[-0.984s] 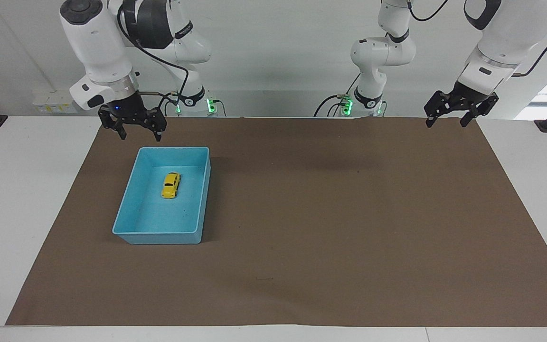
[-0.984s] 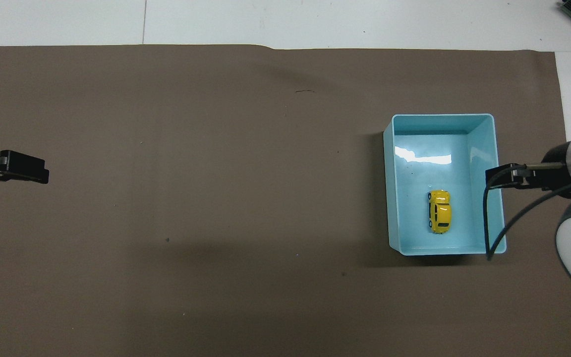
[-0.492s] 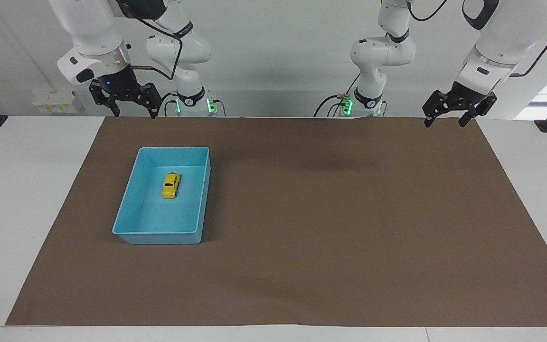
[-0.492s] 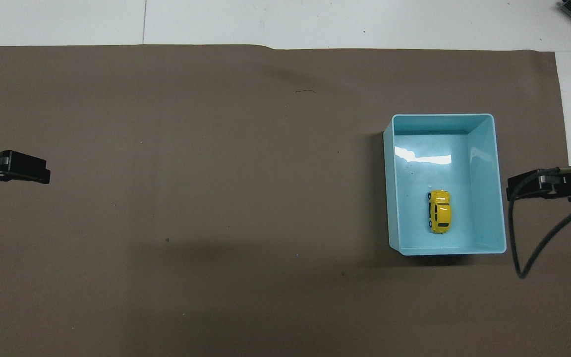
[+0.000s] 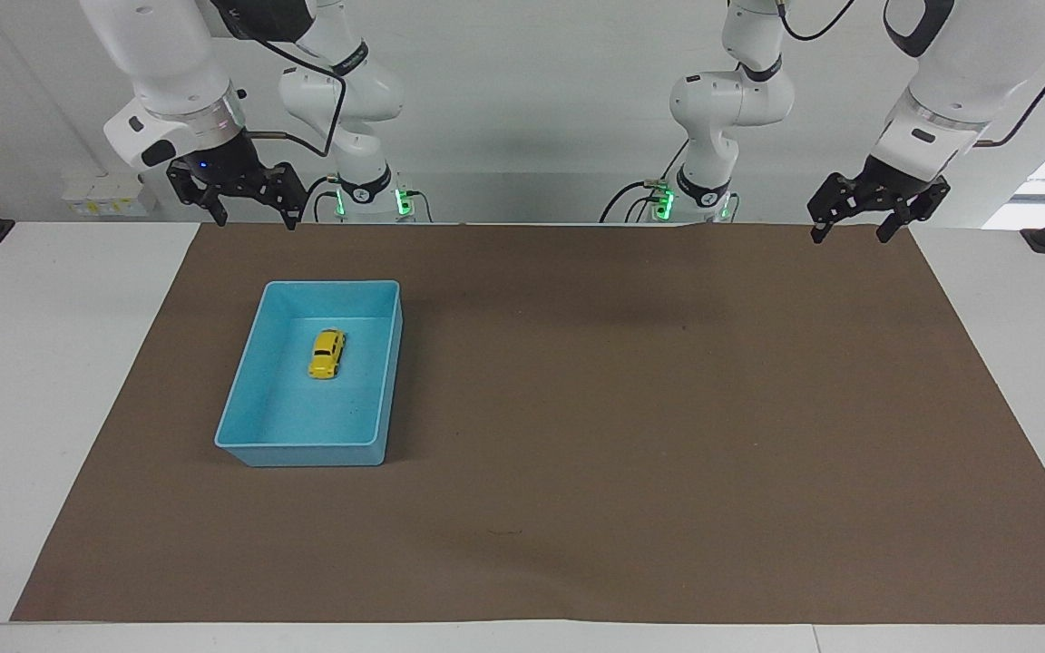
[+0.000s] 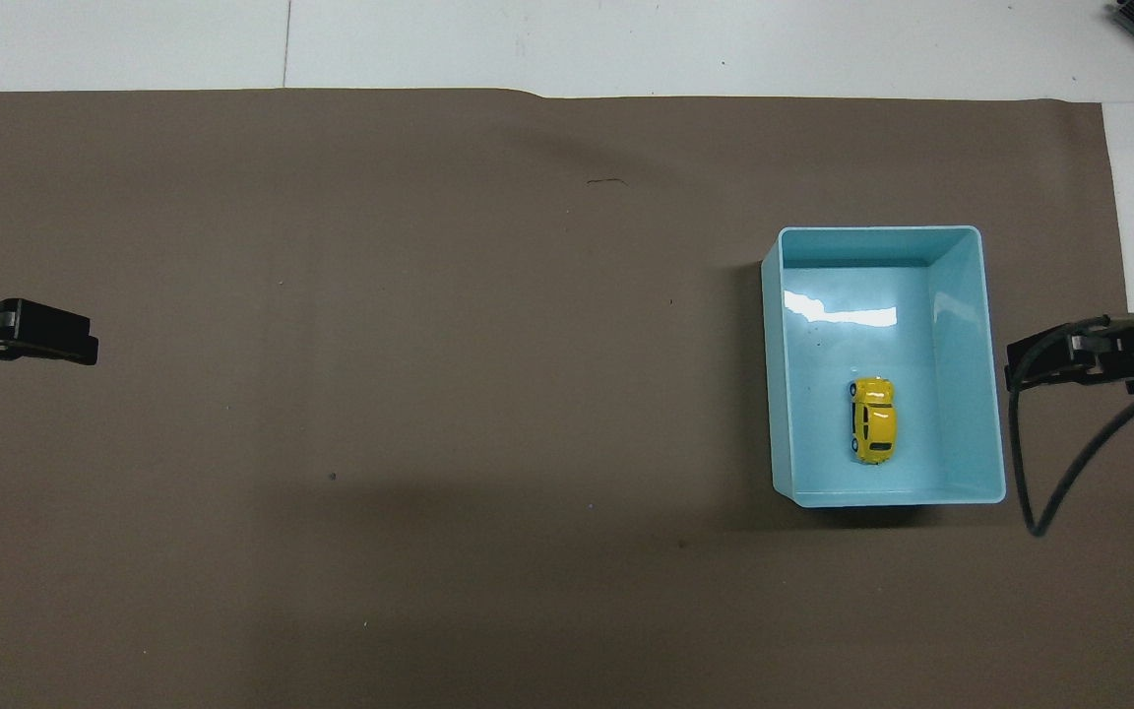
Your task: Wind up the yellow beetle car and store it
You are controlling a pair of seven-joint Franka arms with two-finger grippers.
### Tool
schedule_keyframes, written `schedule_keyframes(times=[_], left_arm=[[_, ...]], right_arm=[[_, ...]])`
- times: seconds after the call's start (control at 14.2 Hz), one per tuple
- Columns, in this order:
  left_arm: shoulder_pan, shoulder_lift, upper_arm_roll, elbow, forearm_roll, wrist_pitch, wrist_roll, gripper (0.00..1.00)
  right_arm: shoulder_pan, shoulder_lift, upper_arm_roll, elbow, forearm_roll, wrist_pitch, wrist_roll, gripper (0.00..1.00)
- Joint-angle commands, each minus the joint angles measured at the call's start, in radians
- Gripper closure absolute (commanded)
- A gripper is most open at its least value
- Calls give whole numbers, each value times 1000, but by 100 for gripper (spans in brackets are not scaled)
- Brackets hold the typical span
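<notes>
Facing view: the car (image 5: pixel 327 354) sits on its wheels in the bin (image 5: pixel 255 453), right tool (image 5: pixel 253 218) and left tool (image 5: pixel 852 231) raised, open and empty, little left to go wrong; overhead view: both tools are cut off at the edges, winder unseen

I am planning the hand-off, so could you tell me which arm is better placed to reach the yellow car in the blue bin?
Probably the right: its open claw hangs by the blue bin holding the yellow beetle car; the open left claw waits at the table's other end.
</notes>
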Motion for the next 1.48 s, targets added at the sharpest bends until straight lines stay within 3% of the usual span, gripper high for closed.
schedule_keyframes(times=[0.0,1.41], left_arm=[[12,-17,4,-13,18,-9,-5,0],[11,-17,4,-13,18,-9,-5,0]], right_arm=[[-22,-5,5,-5,25,10,-21,0],[-22,-17,3,-28,25,7,-12,0]])
